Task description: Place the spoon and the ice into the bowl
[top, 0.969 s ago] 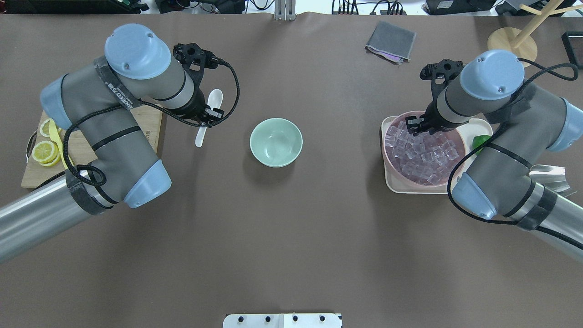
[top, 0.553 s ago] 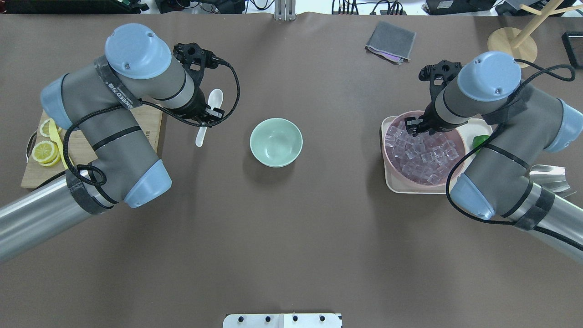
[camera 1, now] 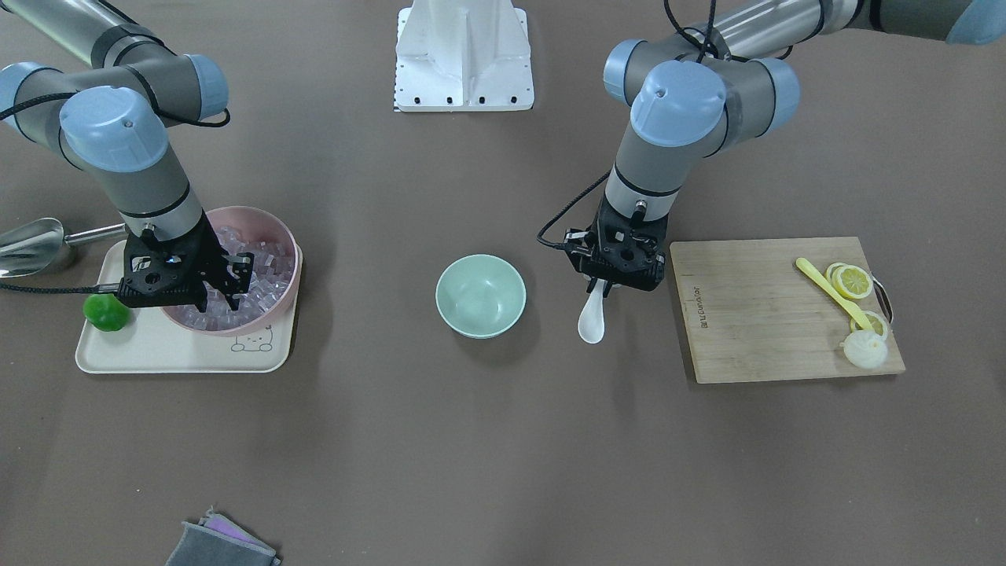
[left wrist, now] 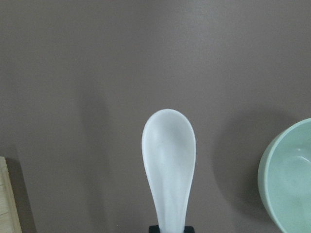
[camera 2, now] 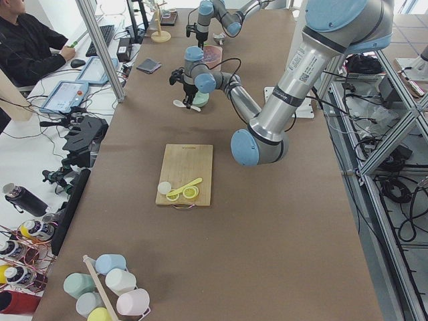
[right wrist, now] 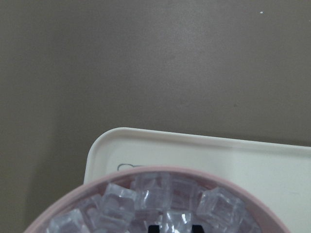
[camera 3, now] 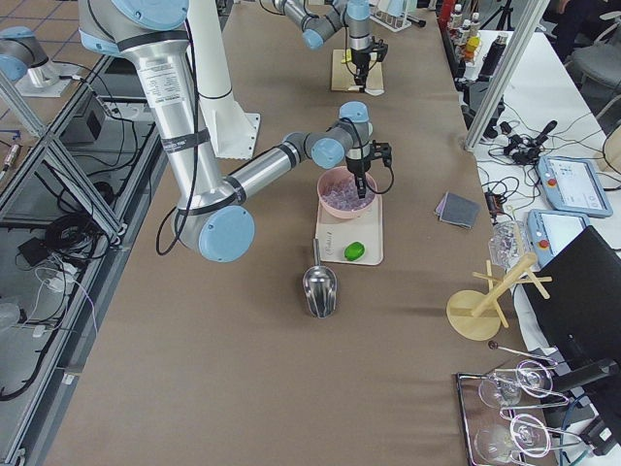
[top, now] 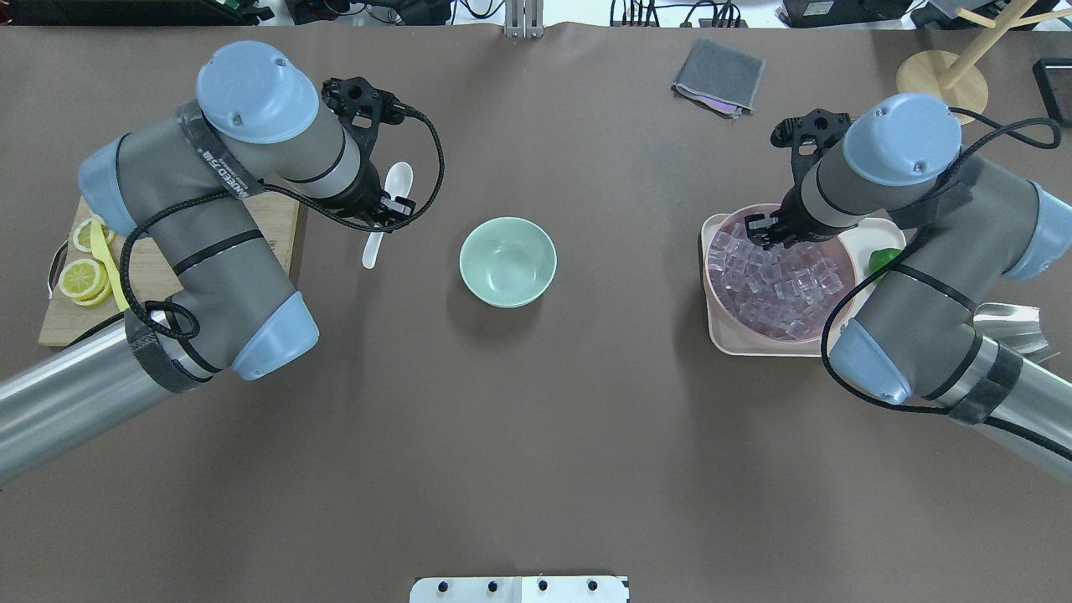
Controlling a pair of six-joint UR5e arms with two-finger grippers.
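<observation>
The white spoon hangs a little above the table, left of the mint-green bowl. My left gripper is shut on its handle, scoop pointing away from me. The left wrist view shows the scoop and the bowl's rim at the right edge. My right gripper is down in the pile of clear ice cubes in the pink bowl. In the right wrist view its fingertips stand one cube apart with an ice cube between them. The mint-green bowl is empty.
The pink bowl stands on a cream tray with a green lime. A steel scoop lies beside the tray. A wooden board with lemon slices and a yellow spoon lies behind my left arm. A grey cloth lies far right.
My left gripper has stayed almost still with the spoon in it. My right gripper has stayed in the ice with almost no movement.
</observation>
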